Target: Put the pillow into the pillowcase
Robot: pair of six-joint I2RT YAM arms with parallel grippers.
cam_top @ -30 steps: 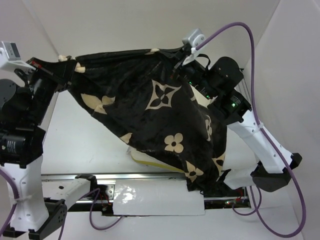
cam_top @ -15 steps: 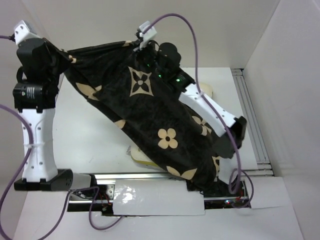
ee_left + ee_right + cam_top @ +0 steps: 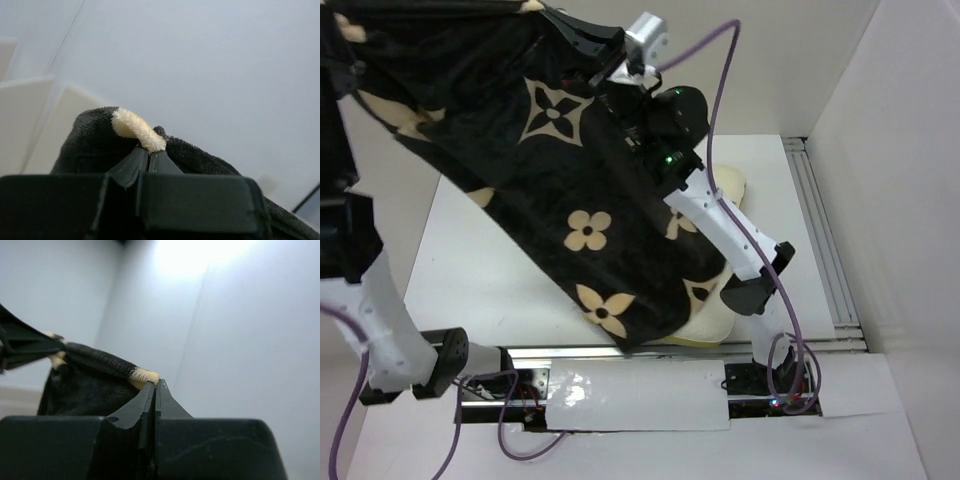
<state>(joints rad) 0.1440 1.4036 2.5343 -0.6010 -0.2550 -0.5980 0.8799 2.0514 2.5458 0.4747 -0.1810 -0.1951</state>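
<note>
The dark pillowcase [image 3: 555, 190] with tan flowers hangs stretched in the air, sloping from the top left down to the table's near middle. My right gripper [image 3: 584, 42] [image 3: 156, 384] is shut on its upper hem, pinching a tan patch. In the left wrist view my left gripper [image 3: 148, 150] is shut on another tan-tipped corner of the pillowcase [image 3: 95, 142]; in the top view it is out of the frame at the top left. The cream pillow [image 3: 718, 322] lies on the table under the hanging cloth, showing at the lower end and behind the right arm.
A metal rail [image 3: 820, 240] runs along the table's right side. A white sheet [image 3: 620, 395] and a cross rail [image 3: 535, 352] lie at the near edge between the arm bases. A purple cable [image 3: 720, 120] loops over the right arm. White walls enclose the table.
Both arms have risen and swung left and back, lifting the pillowcase higher. Its lower end has slid off the pillow's right part, which now shows more.
</note>
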